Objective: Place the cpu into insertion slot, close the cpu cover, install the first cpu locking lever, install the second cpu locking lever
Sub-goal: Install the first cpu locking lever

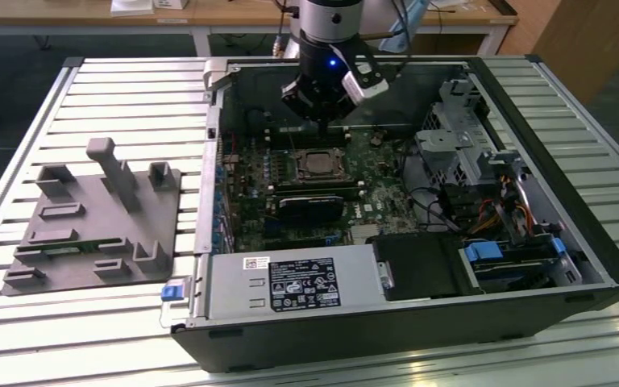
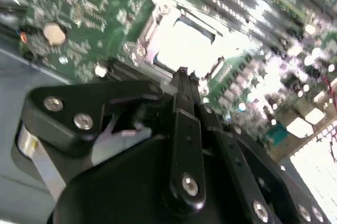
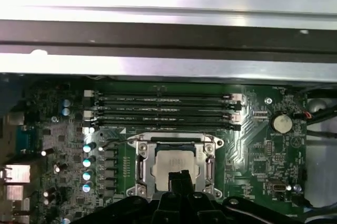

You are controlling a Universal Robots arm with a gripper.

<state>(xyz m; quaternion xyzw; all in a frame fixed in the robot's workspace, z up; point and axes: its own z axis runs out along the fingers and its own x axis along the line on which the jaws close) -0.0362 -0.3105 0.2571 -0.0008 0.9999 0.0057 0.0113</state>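
The cpu (image 3: 169, 162) lies flat in the insertion slot (image 3: 140, 168), its pale face showing through the window of the cpu cover (image 3: 209, 167), which lies down over it as a silvery frame. A thin wire lever (image 3: 113, 143) sticks out beside the socket. My gripper (image 3: 178, 177) hangs just above the chip's edge, black fingers together and nothing between them. In the second wrist view the gripper (image 2: 181, 74) points at the bright cpu (image 2: 184, 45). In the exterior view the gripper (image 1: 322, 127) hovers over the socket's far side, above the cpu (image 1: 317, 164).
Long black memory slots (image 3: 166, 110) run beside the socket, with the case wall (image 3: 168, 23) beyond. A grey labelled power-supply box (image 1: 288, 284), a black block (image 1: 422, 266), a drive cage (image 1: 454, 149) and cables (image 1: 503, 211) crowd the case. A grey fixture (image 1: 94, 218) sits on the slatted table.
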